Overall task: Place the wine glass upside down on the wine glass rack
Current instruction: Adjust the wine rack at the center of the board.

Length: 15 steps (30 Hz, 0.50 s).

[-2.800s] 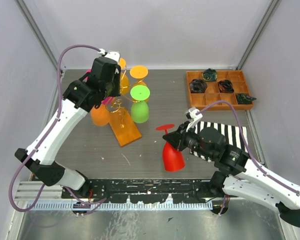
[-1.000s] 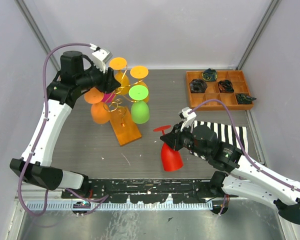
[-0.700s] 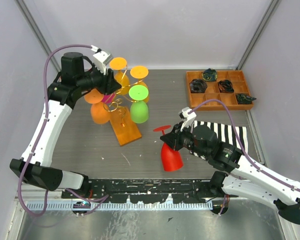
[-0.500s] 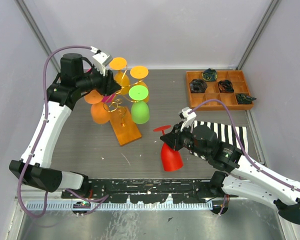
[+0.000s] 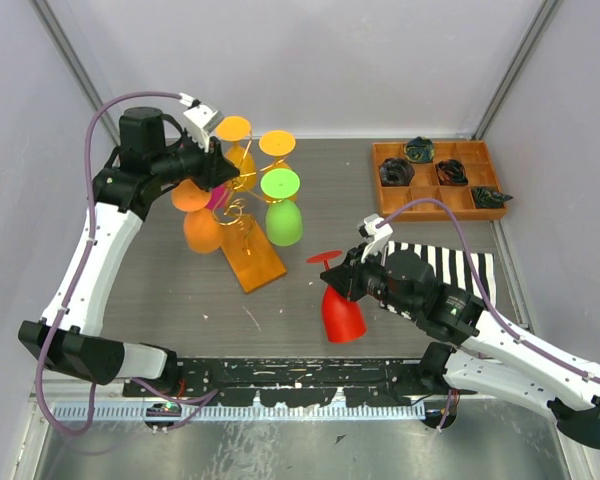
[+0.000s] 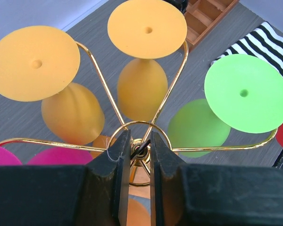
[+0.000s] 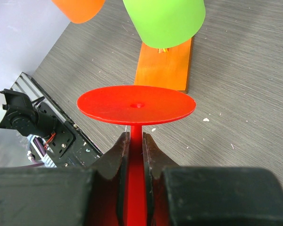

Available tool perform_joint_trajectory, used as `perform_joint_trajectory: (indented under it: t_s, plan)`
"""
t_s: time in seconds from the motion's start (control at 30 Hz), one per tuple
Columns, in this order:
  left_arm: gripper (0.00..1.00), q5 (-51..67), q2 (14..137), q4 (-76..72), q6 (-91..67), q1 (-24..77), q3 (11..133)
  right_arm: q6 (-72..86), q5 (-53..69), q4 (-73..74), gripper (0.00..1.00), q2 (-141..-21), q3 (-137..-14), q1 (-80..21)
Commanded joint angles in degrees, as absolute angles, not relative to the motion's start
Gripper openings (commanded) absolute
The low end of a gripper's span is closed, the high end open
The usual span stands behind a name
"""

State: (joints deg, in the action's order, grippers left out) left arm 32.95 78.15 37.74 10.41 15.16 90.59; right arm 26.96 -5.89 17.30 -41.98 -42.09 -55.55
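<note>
The red wine glass (image 5: 343, 315) hangs upside down, foot up, just above the table in front of the rack. My right gripper (image 5: 346, 281) is shut on its stem, right under the round foot (image 7: 136, 104). The wine glass rack (image 5: 252, 262), gold wire on an orange-brown base, carries several upside-down glasses: yellow-orange (image 6: 142, 84), green (image 6: 245, 92), orange (image 5: 201, 230) and magenta (image 6: 0, 155). My left gripper (image 5: 218, 170) sits over the rack's top. Its jaws are pinched on the gold hub (image 6: 140, 149) where the wire arms (image 6: 217, 149) meet.
A compartmented wooden tray (image 5: 376, 180) with dark items stands at the back right. A black-and-white striped cloth (image 5: 472, 266) lies under my right arm. The black rail (image 5: 300, 385) runs along the near edge. Grey walls close in the left and right sides.
My left jaws have narrowed onto the rack's top hub, and the rack with its glasses has shifted slightly. The right arm and the red glass have stayed still.
</note>
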Motion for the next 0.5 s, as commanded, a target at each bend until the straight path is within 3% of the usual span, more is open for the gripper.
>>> perform_joint_trajectory:
  t_s: [0.0,0.1,0.47]
  plan:
    - [0.08,34.8,76.6,36.2,9.2,15.3,89.4,27.4,-5.5,13.9,0.01,-40.7,-42.2,-55.9]
    - [0.00,33.4,76.7,35.8,7.8,15.3,89.4,27.4,-5.6,13.9,0.01,-40.5,-42.0,-55.9]
    - [0.00,20.3,74.6,34.8,-0.5,16.0,88.8,27.1,-7.9,13.8,0.01,-39.4,-41.6,-55.9]
